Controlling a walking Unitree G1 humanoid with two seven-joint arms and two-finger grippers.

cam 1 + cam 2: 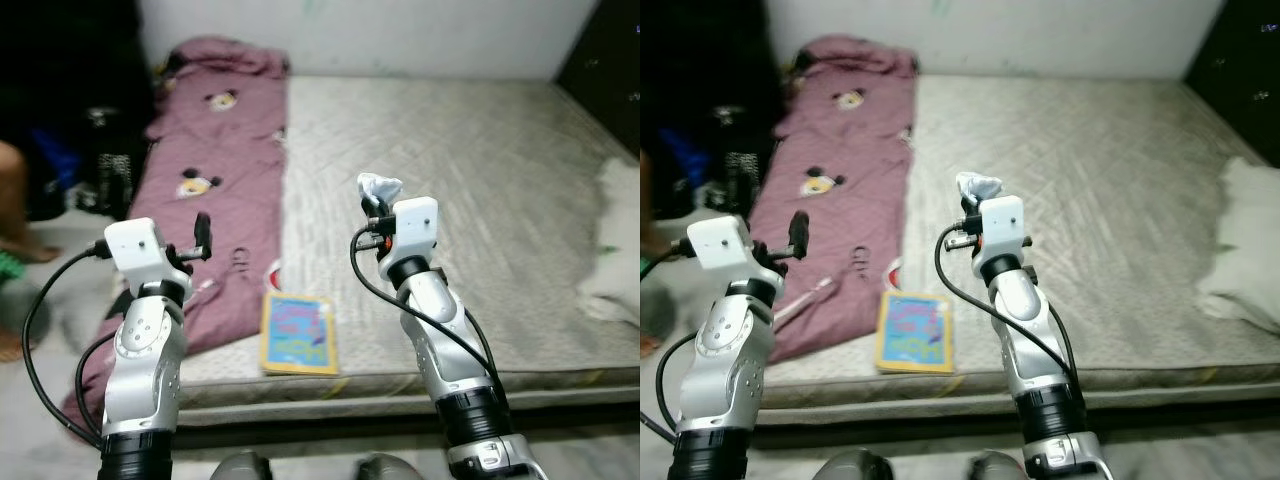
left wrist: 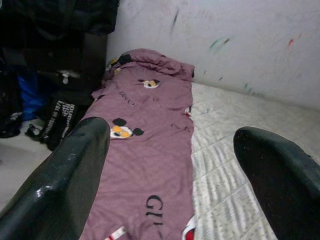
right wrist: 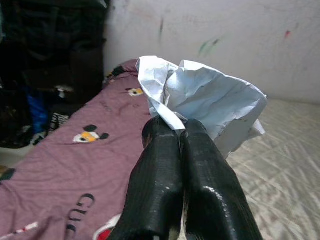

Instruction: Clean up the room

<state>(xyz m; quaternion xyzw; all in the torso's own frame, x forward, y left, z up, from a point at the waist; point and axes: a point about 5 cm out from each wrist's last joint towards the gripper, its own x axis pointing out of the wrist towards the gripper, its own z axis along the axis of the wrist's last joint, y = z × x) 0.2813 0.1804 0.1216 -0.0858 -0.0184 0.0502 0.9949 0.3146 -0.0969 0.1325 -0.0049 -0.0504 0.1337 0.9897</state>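
Both silver arms raised over near edge of mattress (image 1: 480, 150). Right gripper (image 3: 180, 135) pinched closed on crumpled white paper (image 3: 205, 100), held up above the quilted grey mattress near its middle. Left gripper (image 2: 170, 165) wide open, empty, over the purple blanket (image 1: 220, 130). Blanket soft, Mickey Mouse prints, partial black lettering "GU" readable. Colourful thin book (image 1: 298, 333) flat at near mattress edge, just right of blanket. White fluffy cloth (image 1: 615, 240) far right. Dark bags (image 2: 55, 115) on floor, left.

The purple blanket (image 2: 145, 145) reads "GUCCI".
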